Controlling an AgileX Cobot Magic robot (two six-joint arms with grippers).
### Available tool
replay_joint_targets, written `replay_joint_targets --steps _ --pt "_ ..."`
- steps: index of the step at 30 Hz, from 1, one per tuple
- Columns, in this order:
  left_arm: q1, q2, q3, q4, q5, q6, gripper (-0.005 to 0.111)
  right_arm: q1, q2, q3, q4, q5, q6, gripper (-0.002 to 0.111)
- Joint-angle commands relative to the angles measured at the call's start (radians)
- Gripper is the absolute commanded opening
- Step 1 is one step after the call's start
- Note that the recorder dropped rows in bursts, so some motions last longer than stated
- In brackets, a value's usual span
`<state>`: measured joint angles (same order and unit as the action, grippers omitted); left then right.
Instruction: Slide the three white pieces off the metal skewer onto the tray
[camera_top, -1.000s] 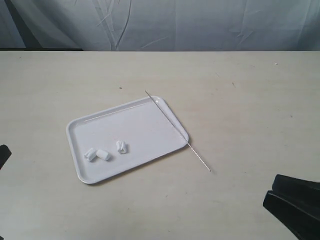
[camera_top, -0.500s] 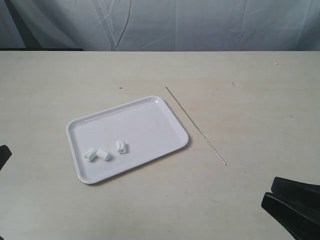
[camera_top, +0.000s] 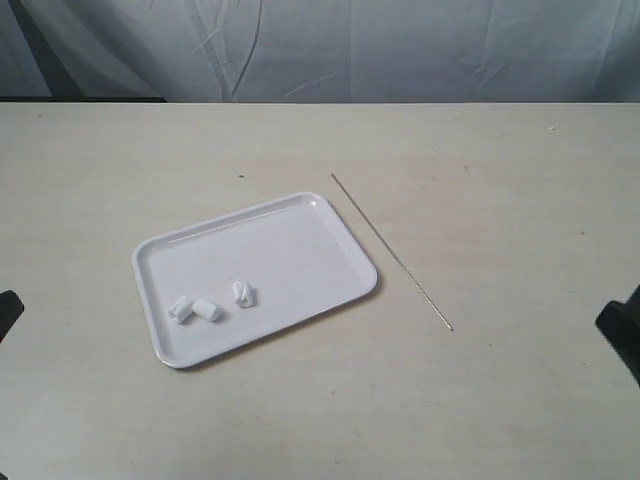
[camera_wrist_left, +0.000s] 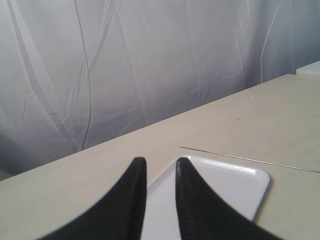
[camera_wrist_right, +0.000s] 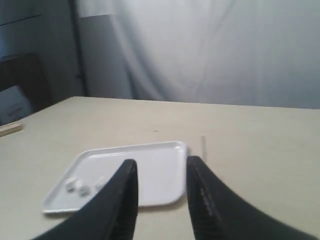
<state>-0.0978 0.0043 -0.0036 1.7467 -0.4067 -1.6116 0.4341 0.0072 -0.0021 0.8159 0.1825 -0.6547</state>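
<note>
The three white pieces lie loose on the tray (camera_top: 290, 250): two touching (camera_top: 180, 309) (camera_top: 208, 311) and a third (camera_top: 243, 293) just to their right. The metal skewer (camera_top: 392, 252) lies bare on the table beside the tray's right rim, apart from it. My left gripper (camera_wrist_left: 160, 162) hovers near the tray (camera_wrist_left: 235, 185), narrowly open and holding nothing, with the skewer (camera_wrist_left: 250, 160) beyond. My right gripper (camera_wrist_right: 161, 162) is open and empty, pulled back from the tray (camera_wrist_right: 100, 162). Its view shows the pieces (camera_wrist_right: 75, 185) and the skewer (camera_wrist_right: 203, 145).
The beige table (camera_top: 500, 160) runs back to a grey cloth backdrop (camera_top: 400, 50). Black bits of the arms show at the left edge (camera_top: 8, 310) and the right edge (camera_top: 622, 325) of the exterior view.
The skewer moved from lying across the tray's right rim to the table right of it, then stayed still. The right gripper withdrew toward the right edge. The pieces have not moved.
</note>
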Motion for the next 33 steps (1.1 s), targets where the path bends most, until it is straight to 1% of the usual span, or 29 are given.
replay_joint_targets --steps 1,3,5,7,13,15,20,22,24,27,30,33 --pt "-0.003 -0.004 0.004 -0.002 -0.002 -0.003 0.021 -0.291 -0.007 0.002 0.014 0.123 0.0 0.032" --pt "-0.003 -0.004 0.004 -0.002 -0.002 -0.003 0.021 -0.373 -0.007 0.002 -0.007 0.147 -0.004 0.032" --pt "-0.003 -0.004 0.004 -0.002 -0.002 -0.003 0.021 -0.422 -0.007 0.002 -0.036 0.152 -0.004 0.032" --pt "-0.003 -0.004 0.004 -0.002 -0.002 -0.003 0.021 -0.444 -0.007 0.002 -0.055 0.147 -0.004 0.032" --pt "-0.003 -0.004 0.004 -0.002 -0.005 -0.003 0.021 -0.446 -0.007 0.002 -0.128 0.169 0.003 0.032" --pt "-0.003 -0.004 0.004 -0.002 -0.005 -0.003 0.021 -0.446 -0.007 0.002 -0.191 0.171 0.065 0.032" --pt "-0.003 -0.004 0.004 -0.002 -0.013 -0.003 0.021 -0.446 -0.007 0.002 -0.577 0.192 0.513 0.032" --pt "-0.003 -0.004 0.004 -0.002 -0.015 -0.003 0.021 -0.446 -0.007 0.002 -0.691 0.206 0.635 0.032" --pt "-0.003 -0.004 0.004 -0.002 -0.015 -0.003 0.021 -0.446 -0.007 0.002 -0.734 0.204 0.673 0.032" --pt "-0.003 -0.004 0.004 -0.002 -0.015 -0.003 0.021 -0.446 -0.007 0.002 -0.767 0.194 0.673 0.032" --pt "-0.003 -0.004 0.004 -0.002 -0.015 -0.003 0.021 -0.446 -0.007 0.002 -0.846 0.177 0.673 0.032" --pt "-0.003 -0.004 0.004 -0.002 -0.015 -0.003 0.021 -0.446 -0.007 0.002 -0.851 0.177 0.671 0.032"
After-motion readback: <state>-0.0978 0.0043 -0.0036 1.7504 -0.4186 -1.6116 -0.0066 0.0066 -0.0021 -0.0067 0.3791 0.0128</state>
